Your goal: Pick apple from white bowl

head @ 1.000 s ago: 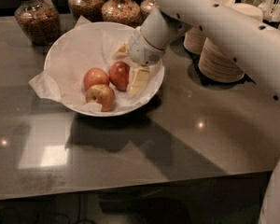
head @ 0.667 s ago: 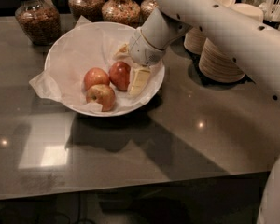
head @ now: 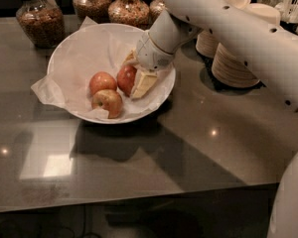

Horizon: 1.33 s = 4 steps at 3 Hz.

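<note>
Countertop (head: 198,148) dark, glossy | end effector (head: 137,79) in white bowl (head: 139,116) beside apple (head: 123,78), grip state unclear | jars (head: 39,20) behind

Your arm (head: 238,33) comes in from the right edge, its white forearm slanting up and to the left across the top of the view. Near the top it bends, and the wrist (head: 159,41) turns steeply down and to the left. Your gripper (head: 141,81) hangs below the wrist, low inside the white bowl (head: 64,58), just beside the apple (head: 124,78) on the arm's side. A rounded part of your body shell (head: 293,197) fills the lower right corner.
</note>
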Motion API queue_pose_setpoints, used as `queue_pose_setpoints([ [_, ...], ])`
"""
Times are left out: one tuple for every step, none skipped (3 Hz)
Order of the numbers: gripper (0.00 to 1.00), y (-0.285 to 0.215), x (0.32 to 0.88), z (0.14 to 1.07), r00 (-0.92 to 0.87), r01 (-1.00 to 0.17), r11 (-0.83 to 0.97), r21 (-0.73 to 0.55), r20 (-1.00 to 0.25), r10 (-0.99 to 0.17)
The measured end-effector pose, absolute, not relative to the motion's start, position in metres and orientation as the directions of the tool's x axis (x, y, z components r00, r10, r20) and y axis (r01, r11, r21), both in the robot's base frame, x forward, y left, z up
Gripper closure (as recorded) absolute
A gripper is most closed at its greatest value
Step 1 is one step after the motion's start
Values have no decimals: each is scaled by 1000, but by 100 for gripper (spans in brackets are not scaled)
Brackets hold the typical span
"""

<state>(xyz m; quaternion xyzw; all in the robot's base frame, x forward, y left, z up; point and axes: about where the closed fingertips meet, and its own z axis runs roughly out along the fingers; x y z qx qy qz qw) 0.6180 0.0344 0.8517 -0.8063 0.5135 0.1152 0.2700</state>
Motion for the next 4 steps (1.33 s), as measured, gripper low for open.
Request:
queue_pose_setpoints([
  [89,34,618,852,446,-890,-327,-317,-463,-766],
  [100,34,618,852,446,-890,-327,-317,-463,-766],
  [100,38,612,871,444,-887,-286,-362,-501,-743],
  [100,40,602,916,484,-857,-240,-456,-550,-680],
])
